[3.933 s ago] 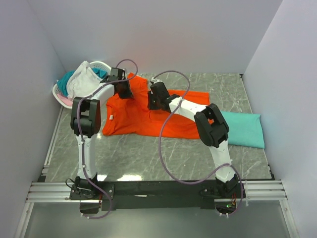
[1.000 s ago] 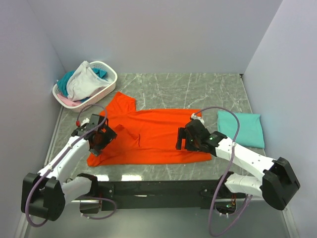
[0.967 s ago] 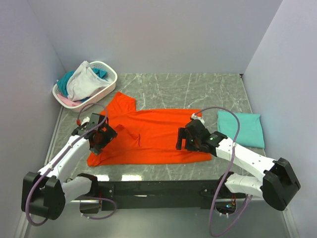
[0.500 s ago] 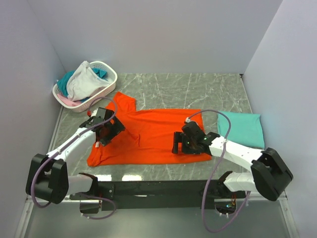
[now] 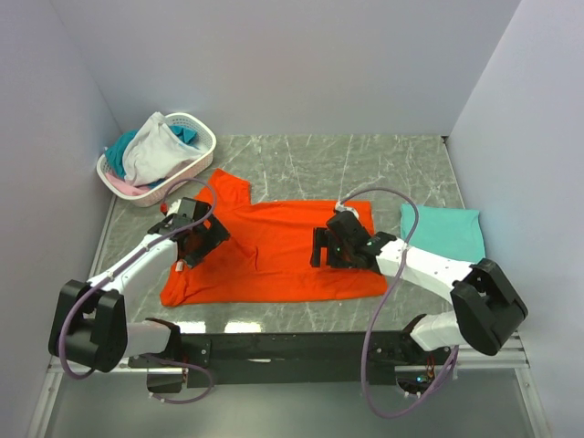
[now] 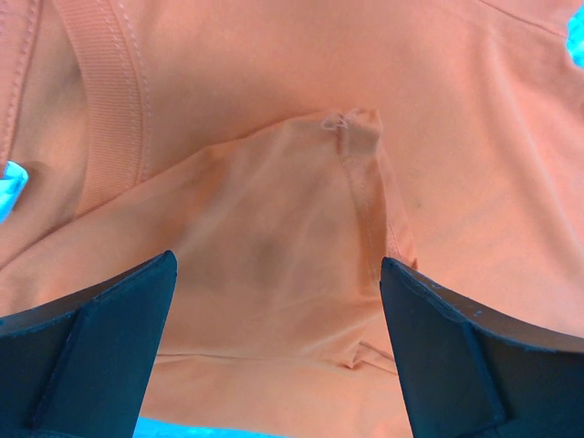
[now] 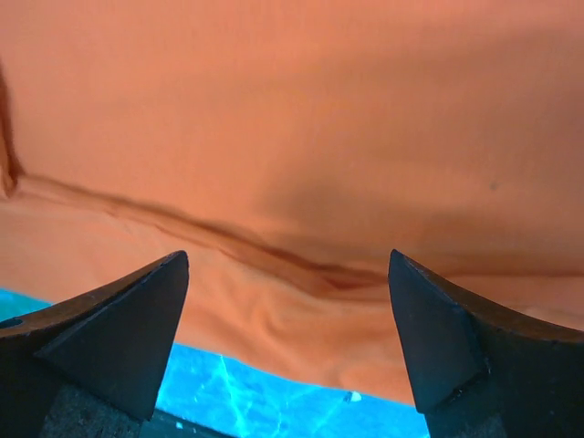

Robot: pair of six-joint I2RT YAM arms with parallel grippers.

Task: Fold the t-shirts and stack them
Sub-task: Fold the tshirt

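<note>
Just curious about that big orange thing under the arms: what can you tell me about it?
The orange t-shirt is soft, bright cloth, spread nearly flat on the marbled table, one sleeve toward the basket. Ribbed collar, a few creases. The open left gripper and right gripper hang close over it.

white arms (image 5: 135, 265) with black joints (image 5: 84, 330) and trailing purple cables (image 5: 366, 342).
</note>
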